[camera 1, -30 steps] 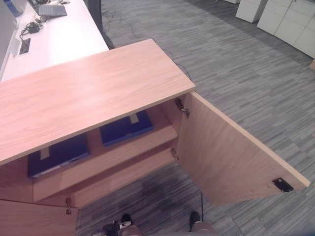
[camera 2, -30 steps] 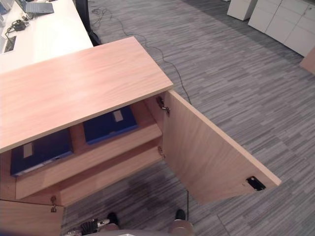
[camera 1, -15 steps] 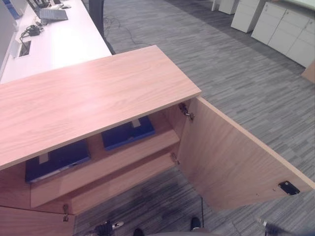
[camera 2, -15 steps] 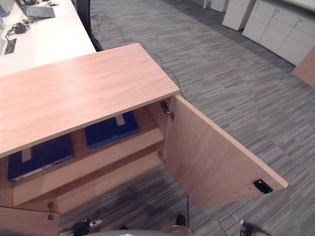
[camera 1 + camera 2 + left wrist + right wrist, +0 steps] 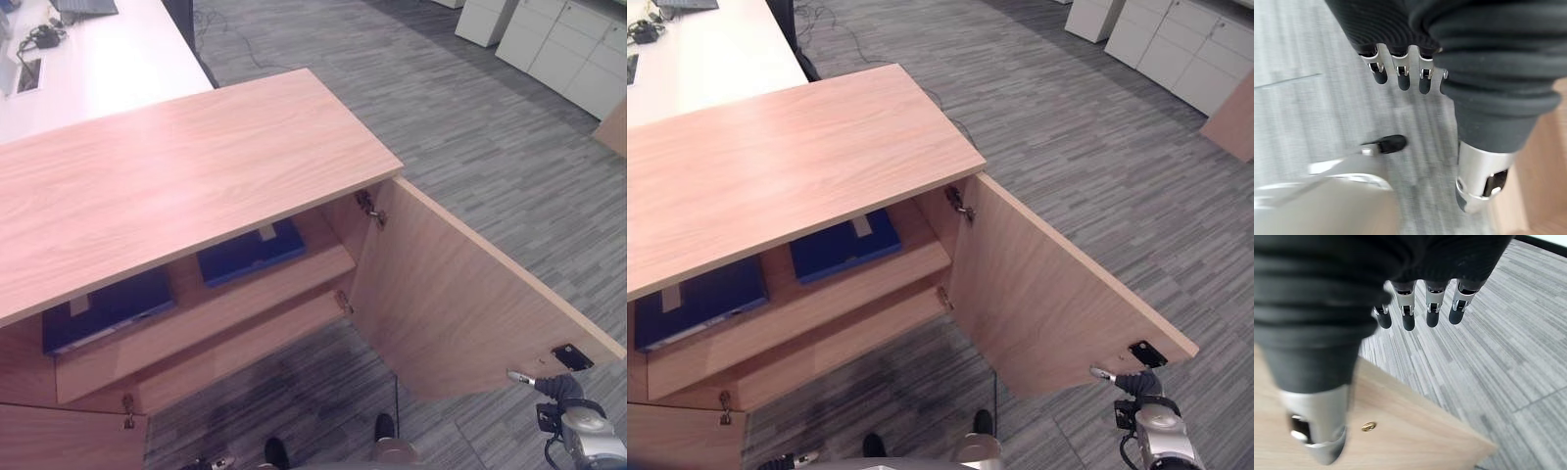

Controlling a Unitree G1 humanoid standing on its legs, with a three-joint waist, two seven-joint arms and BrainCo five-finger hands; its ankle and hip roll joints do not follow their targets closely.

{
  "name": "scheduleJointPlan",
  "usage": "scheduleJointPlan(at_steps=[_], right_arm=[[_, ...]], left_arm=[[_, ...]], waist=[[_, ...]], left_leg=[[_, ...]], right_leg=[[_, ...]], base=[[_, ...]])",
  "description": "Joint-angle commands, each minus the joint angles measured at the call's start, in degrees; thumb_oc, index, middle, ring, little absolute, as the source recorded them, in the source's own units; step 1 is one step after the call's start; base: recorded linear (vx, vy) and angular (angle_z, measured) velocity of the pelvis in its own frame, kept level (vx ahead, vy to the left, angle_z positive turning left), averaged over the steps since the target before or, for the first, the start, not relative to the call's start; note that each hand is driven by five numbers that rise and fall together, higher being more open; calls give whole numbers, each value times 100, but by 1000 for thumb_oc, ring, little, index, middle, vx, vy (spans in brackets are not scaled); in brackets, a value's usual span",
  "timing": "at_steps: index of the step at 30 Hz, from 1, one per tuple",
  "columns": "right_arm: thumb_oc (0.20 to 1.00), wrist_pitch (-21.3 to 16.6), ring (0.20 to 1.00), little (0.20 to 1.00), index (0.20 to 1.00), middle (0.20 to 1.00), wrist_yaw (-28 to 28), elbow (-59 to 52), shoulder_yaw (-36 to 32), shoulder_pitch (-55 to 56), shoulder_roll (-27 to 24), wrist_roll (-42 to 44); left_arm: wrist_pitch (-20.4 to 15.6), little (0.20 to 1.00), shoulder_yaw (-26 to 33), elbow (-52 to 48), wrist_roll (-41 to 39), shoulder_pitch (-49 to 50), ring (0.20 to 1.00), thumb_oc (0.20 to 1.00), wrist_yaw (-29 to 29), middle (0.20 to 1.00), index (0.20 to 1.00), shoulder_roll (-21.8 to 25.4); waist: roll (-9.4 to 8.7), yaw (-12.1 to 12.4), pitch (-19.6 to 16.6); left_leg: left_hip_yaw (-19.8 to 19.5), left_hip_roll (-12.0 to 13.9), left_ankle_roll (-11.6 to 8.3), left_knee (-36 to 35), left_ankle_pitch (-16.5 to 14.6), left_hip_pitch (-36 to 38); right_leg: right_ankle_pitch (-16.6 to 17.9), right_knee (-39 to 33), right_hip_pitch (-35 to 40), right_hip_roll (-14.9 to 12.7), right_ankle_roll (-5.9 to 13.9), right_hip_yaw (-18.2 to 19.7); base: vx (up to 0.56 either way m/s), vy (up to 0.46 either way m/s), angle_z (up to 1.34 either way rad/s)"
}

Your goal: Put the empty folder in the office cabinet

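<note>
Grey striped carpet (image 5: 470, 127) surrounds the wooden cabinet (image 5: 186, 166), whose right door (image 5: 460, 294) stands open. Two blue folders (image 5: 250, 252) lie on its shelf (image 5: 216, 304). The right hand (image 5: 1420, 308) has newly risen beside the door's outer edge, fingers relaxed and empty; the left hand (image 5: 1400, 73) hangs loose, so closing seems next.

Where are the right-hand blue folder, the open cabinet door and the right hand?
right-hand blue folder (image 5: 250, 253): left eye view, on its blue cover.
open cabinet door (image 5: 460, 304): left eye view, on its inner wooden face.
right hand (image 5: 1317, 308): right wrist view, on its dark ribbed cover.
</note>
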Motion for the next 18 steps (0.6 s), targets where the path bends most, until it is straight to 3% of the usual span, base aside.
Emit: scheduleJointPlan(at_steps=[1, 12, 18], right_arm=[[1000, -334, 1000, 1000, 1000, 1000, -170, -74, -60, -498, -216, -281], [1000, -433, 1000, 1000, 1000, 1000, 272, -1477, 605, -452, 6, -535], [1000, -525, 1000, 1000, 1000, 1000, 563, -2313, 1127, -525, 174, -575]], left_arm=[[-105, 1000, 144, 117, 215, 6, 1000, 1000, -15, 1000, 1000, -94], [-96, 1000, 206, 71, 284, 110, 1000, 1000, -39, 1000, 1000, -162], [-108, 1000, 260, 48, 422, 238, 1000, 1000, -50, 1000, 1000, -153]], waist=[[29, 130, -201], [-23, 207, -167], [-87, 339, -104]], left_leg=[[-187, -456, 468, 16, -723, 236], [-189, -566, 545, 16, -682, 278], [-194, -671, 543, 16, -591, 167]], right_leg=[[595, 87, -1087, 288, 13, 63], [756, 157, -1114, 124, 86, -45], [1060, 103, -1187, -81, 191, -248]], base=[[0, 0, 0], [-21, 19, -2], [-54, 50, 1]])
